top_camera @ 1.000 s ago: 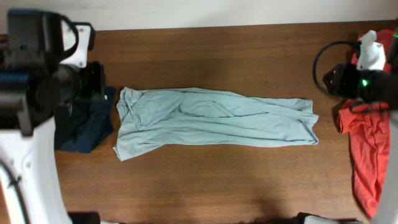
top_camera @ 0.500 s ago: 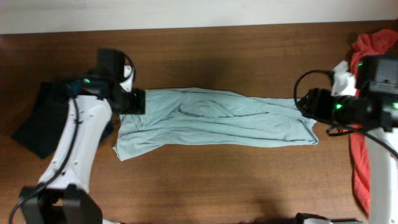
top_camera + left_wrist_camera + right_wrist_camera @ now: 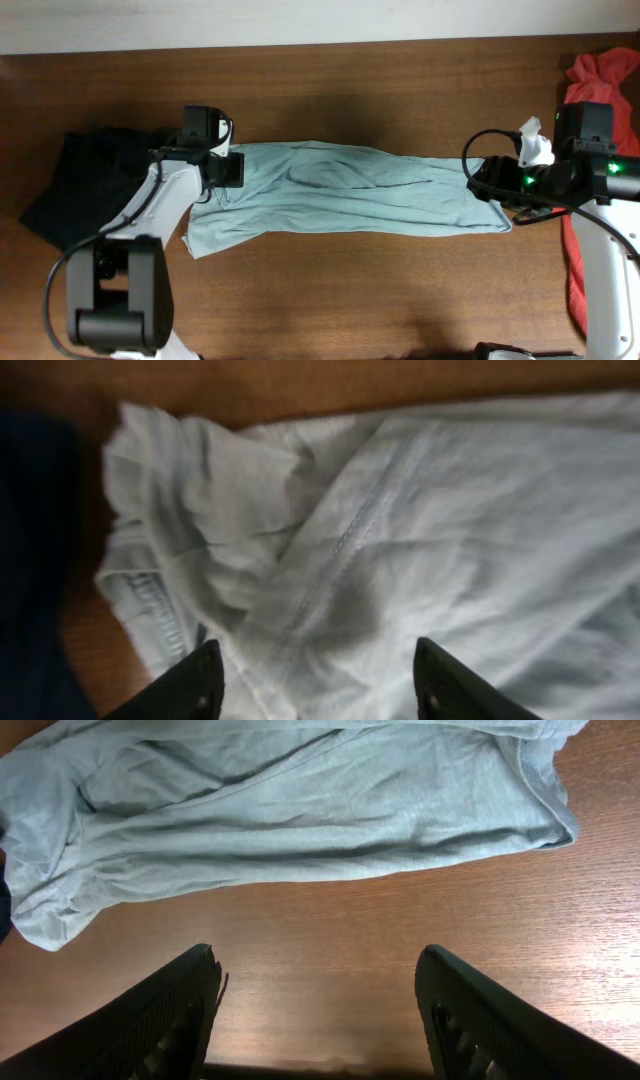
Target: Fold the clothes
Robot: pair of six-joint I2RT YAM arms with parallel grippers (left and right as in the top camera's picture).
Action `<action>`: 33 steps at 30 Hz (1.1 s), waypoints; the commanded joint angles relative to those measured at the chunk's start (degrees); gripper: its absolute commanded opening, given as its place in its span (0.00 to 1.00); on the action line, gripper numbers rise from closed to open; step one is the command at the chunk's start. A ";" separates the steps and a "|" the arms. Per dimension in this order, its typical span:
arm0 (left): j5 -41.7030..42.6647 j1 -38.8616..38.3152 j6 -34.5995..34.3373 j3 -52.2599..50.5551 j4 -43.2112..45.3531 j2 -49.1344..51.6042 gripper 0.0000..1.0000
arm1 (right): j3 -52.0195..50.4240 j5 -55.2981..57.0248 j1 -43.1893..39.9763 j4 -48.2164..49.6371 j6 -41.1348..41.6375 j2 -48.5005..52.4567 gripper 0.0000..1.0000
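On the far left of the brown table (image 3: 350,90) lies a dark blue piece of clothing (image 3: 75,195), all in a heap. Next to it comes the left arm, which reaches in from the front edge and bends over the left end of the pale grey-blue T-shirt (image 3: 340,190). The left claw (image 3: 315,675) is released. Its two black fingers (image 3: 200,685) stand wide apart just above the cloth, and nothing is caught between them. Under that claw the shirt is bunched up and wrinkly, with a line of stitches running across it and a thick hem showing near the dark clothing. A bit of bare wood shows between the two clothes. The T-shirt lies flat on the middle of the table as one long strip that runs from left to right. Its left end is wider, and one corner there pokes out toward the front edge. There are soft folds and a round bump near the middle of the shirt. The right end is narrower and has an uneven edge with a pointed corner. The right arm comes in from the right side and stops at that end. The right claw (image 3: 318,965) is released too, with its fingers (image 3: 190,990) spread far apart. Only bare table shows between them, and the shirt's edge lies a little way beyond the tips. On the far right, behind that arm, a red-orange piece of clothing (image 3: 600,72) lies along the edge of the table.
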 commanded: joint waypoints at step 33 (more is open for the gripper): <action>-3.67 0.07 6.91 11.98 -21.90 -3.98 0.01 | -0.24 -0.52 0.37 1.03 0.61 -0.72 0.65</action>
